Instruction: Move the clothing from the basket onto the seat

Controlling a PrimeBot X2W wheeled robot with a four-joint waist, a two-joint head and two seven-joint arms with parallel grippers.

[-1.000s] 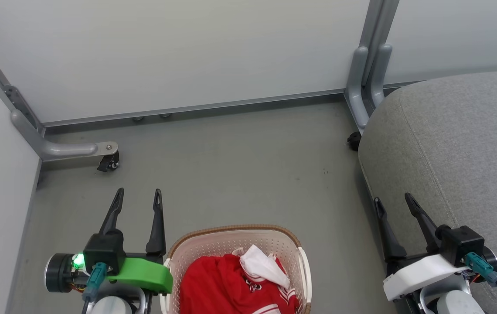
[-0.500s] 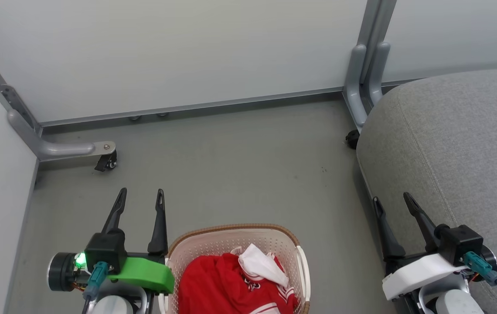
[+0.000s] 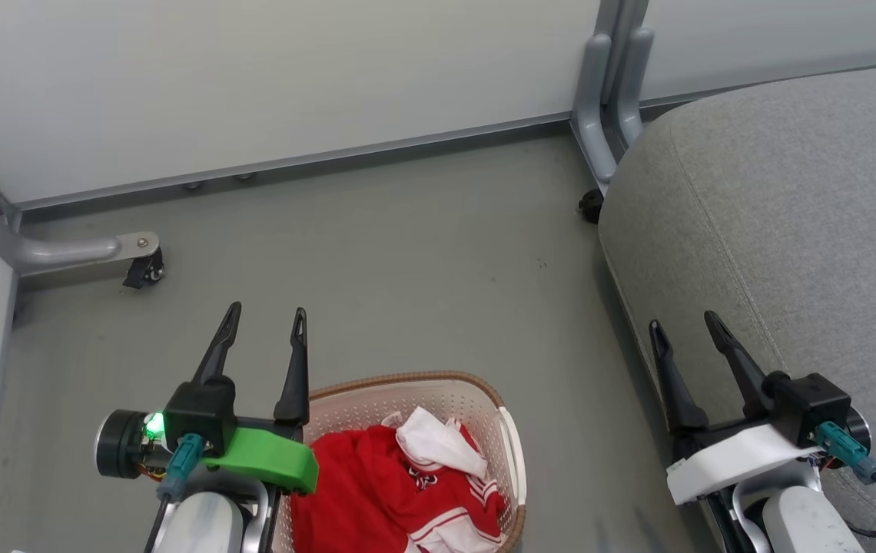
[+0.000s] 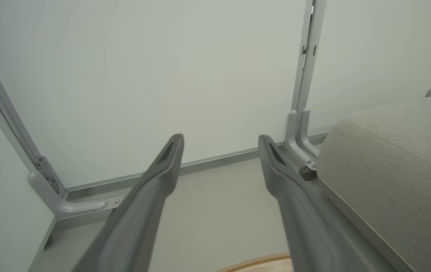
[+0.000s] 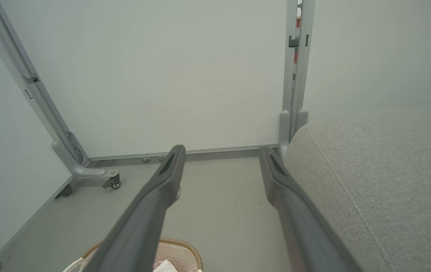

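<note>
- Both tools are open and empty. The left tool hangs just beside the left rim of the basket, and the right tool hangs over the near edge of the seat.
- The clothing lies bunched inside the basket, red folds below and a white part on top. The basket stands on the floor, with a strip of bare floor between it and the seat.
- A descent from the left could put a finger on the woven rim or into the perforated wall. The basket looks light, so it would likely tip or skid.
- A pinch on the white top fold alone would probably take too little cloth. The rest could then hang long, snag on the rim and drag the basket up, or slip free.
- On the way across the gap, a trailing hem could brush the floor. Released short, on the seat's rounded edge, the jersey could slide off.
- The right tool is close to the cushion, so a swing towards the basket might scrape its side.
- In the head view the basket sits at the bottom edge, partly behind the left tool's green body, so the aim may be off.
</note>
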